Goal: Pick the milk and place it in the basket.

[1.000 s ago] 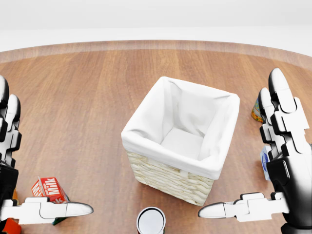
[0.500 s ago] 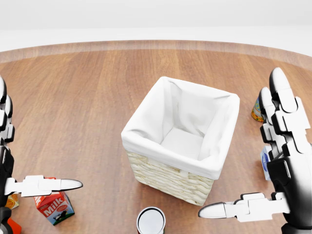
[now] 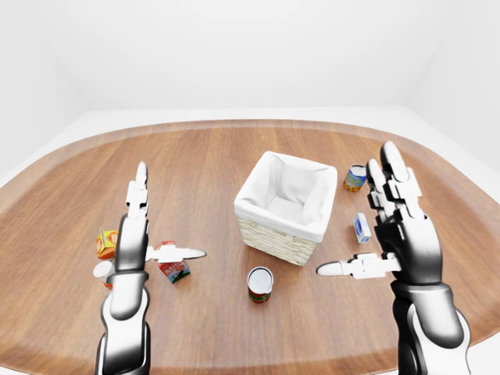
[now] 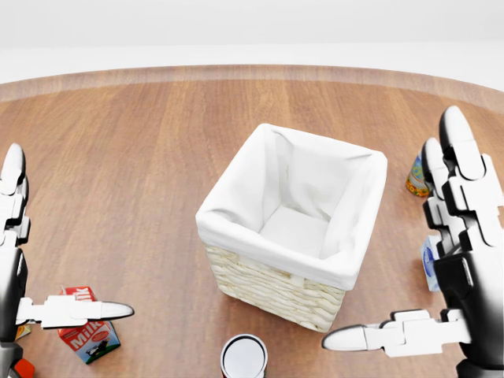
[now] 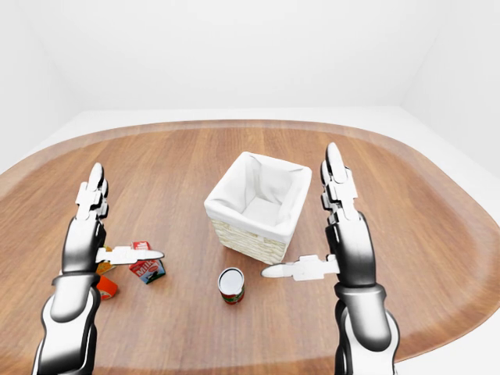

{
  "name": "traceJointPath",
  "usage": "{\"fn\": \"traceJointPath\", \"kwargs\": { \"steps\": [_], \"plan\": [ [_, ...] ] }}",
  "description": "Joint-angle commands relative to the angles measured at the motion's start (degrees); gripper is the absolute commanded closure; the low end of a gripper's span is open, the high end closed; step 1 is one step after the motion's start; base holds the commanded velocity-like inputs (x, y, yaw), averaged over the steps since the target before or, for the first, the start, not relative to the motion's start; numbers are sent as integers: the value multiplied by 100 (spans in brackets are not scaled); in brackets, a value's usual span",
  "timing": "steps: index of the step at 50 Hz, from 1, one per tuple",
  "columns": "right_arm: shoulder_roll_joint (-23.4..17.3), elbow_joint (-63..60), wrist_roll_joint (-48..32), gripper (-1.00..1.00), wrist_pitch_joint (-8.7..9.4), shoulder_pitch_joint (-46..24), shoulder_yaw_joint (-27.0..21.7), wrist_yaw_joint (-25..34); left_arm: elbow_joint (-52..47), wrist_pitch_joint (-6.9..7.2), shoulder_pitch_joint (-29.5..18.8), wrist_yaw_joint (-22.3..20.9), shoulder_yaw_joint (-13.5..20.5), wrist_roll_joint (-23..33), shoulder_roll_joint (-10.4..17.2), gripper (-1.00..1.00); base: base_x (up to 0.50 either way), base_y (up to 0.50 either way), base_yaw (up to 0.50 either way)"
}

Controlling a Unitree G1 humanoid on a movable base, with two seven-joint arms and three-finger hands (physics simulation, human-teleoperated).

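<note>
The milk carton (image 4: 88, 337), red, white and blue, stands on the wooden table at the lower left of the head view. My left hand (image 4: 71, 232) is open, its fingers (image 4: 11, 206) pointing up and its thumb (image 4: 79, 309) stretched across the carton's top edge. Nothing is held in it. The wicker basket (image 4: 266, 285) with a white cloth lining sits in the middle of the table and holds nothing. To the basket's right my right hand (image 4: 390, 228) is open with fingers raised and nothing in it.
A tin can (image 4: 244, 356) stands just below the basket. A small blue-white carton (image 3: 362, 227) and an orange-labelled can (image 3: 355, 177) sit right of the basket, behind my right hand. An orange box (image 3: 106, 244) and a red item (image 5: 107, 287) lie left of the milk.
The milk carton sits lower in the head view and more upright than earlier on. My left thumb went from below it to across its top. The right hand barely moved.
</note>
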Motion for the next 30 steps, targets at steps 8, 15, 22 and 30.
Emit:
{"fn": "traceJointPath", "kwargs": {
  "steps": [8, 15, 22, 30],
  "plan": [
    [-1, -20, 12, -100, 0, -11, -15, 0, 214, 0, -43, 22, 75, 106, 42, -100, 0, 0, 0],
    [-2, -19, 14, -100, 0, -13, -18, 2, 442, 0, -121, 95, 83, 107, 84, -100, 0, 0, 0],
    [-1, -18, 12, -100, 0, -14, -18, -1, 810, 0, -215, 201, 77, 100, 153, -100, 0, 0, 0],
    [-1, 10, 35, -100, 0, -11, -47, -5, 793, 0, -8, 141, 31, 54, 78, -100, 0, 0, 0]
  ]
}}
